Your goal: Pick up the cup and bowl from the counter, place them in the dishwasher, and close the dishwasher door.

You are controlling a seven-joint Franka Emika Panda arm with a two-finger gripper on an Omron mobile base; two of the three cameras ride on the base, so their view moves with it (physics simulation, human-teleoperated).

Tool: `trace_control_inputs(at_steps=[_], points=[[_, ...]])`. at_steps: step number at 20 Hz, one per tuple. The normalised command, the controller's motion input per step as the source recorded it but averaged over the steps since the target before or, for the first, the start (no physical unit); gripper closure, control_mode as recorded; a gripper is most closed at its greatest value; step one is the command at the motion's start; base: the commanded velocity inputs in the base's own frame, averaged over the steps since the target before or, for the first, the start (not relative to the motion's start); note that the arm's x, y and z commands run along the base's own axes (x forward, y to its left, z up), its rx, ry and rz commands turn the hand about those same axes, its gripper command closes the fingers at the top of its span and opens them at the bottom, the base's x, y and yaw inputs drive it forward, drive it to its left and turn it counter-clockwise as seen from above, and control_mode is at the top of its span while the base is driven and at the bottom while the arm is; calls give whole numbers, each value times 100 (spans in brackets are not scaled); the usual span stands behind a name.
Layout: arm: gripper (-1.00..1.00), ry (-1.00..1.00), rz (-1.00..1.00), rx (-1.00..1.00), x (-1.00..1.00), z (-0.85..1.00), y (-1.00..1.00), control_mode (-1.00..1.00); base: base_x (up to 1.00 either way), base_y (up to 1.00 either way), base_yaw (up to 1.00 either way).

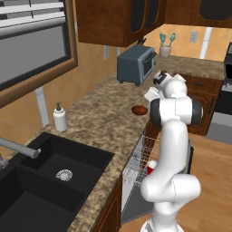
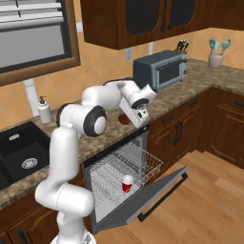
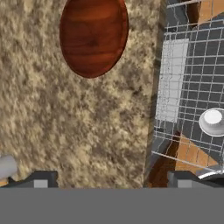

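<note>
- Nearest the base cameras stands the white arm [image 1: 170,181], rising in front of the bench [image 1: 99,118] and bending over its front edge.
- The fingers [image 3: 109,179] are spread wide and hold nothing; they hang above the speckled bench top, near its front edge.
- The bowl [image 3: 93,36], shallow and reddish-brown, sits upright on the bench, clear of the fingers. From the left base camera it lies just left of the arm.
- The dishwasher [image 2: 125,183] is set under the bench, directly below the arm's hand. Its door [image 2: 145,202] is let down on its bottom hinge, tilted and not quite flat.
- The wire rack [image 2: 127,164] is drawn out over the door.
- The cup [image 2: 127,184], red with a white inside, stands upright in the rack. From the hand camera its white inside [image 3: 213,119] shows from above.
- A toaster oven [image 2: 159,69] stands further along the bench, well apart from the bowl.
- A black sink [image 1: 50,174] is sunk into the bench at the other end, with a white soap bottle [image 1: 59,117] just beside it.
</note>
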Motion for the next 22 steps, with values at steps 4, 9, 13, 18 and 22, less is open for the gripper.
trace_control_inputs(at_steps=[4,9,13,18,22], points=[[-100,20,0,0,63,-38,0,-100,0,0,0],[-100,13,0,0,60,-45,-1,-100,0,0,0],[-100,9,0,0,47,-36,-5,-100,0,0,0],[-100,1,0,0,12,-31,0,-100,0,0,0],[-100,0,0,-3,3,-30,0,-100,0,0,0]])
